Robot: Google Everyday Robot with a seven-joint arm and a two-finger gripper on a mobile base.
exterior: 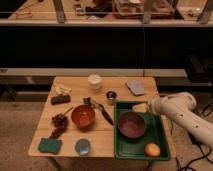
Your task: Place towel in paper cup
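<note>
Task state: nothing is done so far. The paper cup (95,81) stands upright near the far edge of the wooden tabletop (107,140), left of centre, with no cloth showing at its mouth. The towel (135,87) lies flat near the same far edge, to the right of the cup and well apart from it. A small metal cup (111,95) sits between the two, a little nearer the camera. The gripper (151,106) is at the left end of the white arm (180,111), which extends in from the right above the far right corner of the green tray (142,156). Its fingers are spread wide and hold nothing, and it is near the towel but clear of it. By judgement the whole task remains: grasping the towel, carrying it leftward and releasing it into the cup.

Surface, left to right:
- A teal-green square pad (50,145) lies at the near left corner.
- A dark block (60,99) and a pale scrap (62,89) lie toward the far left.
- A dark red cluster (59,122) lies between the pad and the dark block.
- A blue-grey disc (82,146) lies at the near edge.
- An orange-red bowl (83,116) stands at the centre, with a dark utensil (102,112) just beside it.
- The tray holds a purple bowl (132,124), a yellow piece (140,107) and an orange fruit (152,149).

Room: the floor (20,125) is pale and speckled. Behind the tabletop runs a pale ledge (75,72), with a dark recess above it. Above that is a counter whose clutter is too blurred to name. A dark cable (200,156) trails on the floor at the right.
</note>
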